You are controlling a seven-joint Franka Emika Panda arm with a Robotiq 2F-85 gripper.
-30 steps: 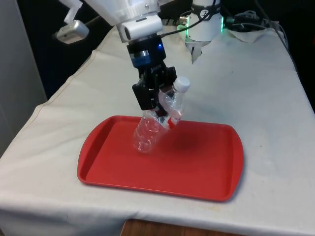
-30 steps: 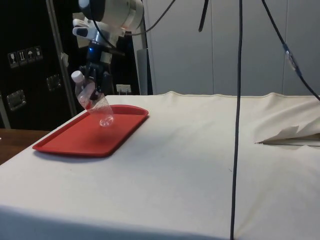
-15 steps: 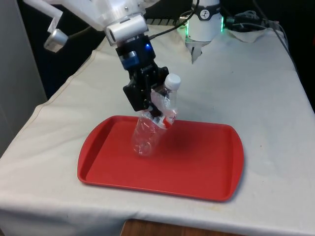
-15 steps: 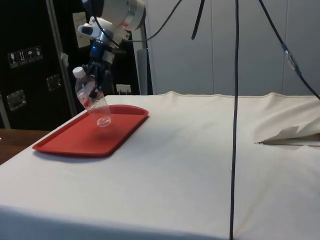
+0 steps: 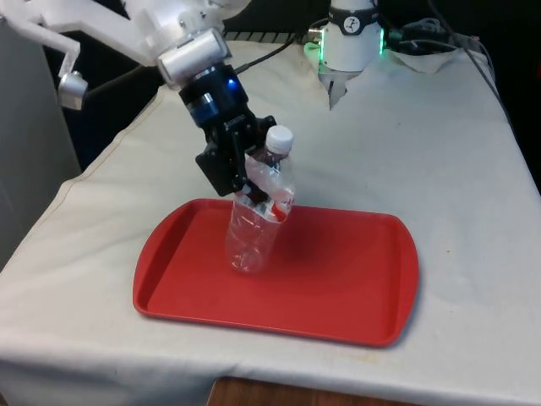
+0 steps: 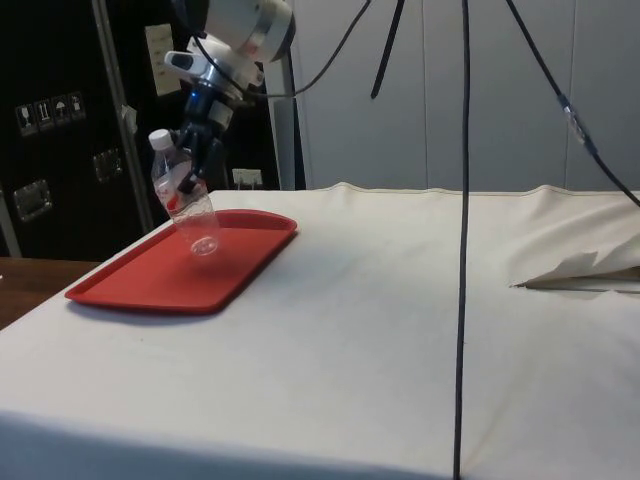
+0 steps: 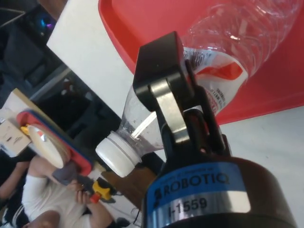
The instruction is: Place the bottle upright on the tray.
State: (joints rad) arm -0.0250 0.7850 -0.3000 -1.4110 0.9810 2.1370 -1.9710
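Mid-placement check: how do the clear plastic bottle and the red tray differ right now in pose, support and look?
Pose: the clear plastic bottle with a white cap and red label is tilted, cap leaning away from vertical; the flat red plastic tray lies level.
Support: the bottle is clamped in the black two-finger gripper; the tray rests free on the white cloth.
Look: the bottle is see-through and crumpled; the tray is opaque and smooth.
Both are plastic with red on them.

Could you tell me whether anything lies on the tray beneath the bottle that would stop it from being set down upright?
Nothing visible does. The gripper is shut on the clear plastic bottle, which tilts slightly over the red tray. The tray floor under and around its base is bare red.
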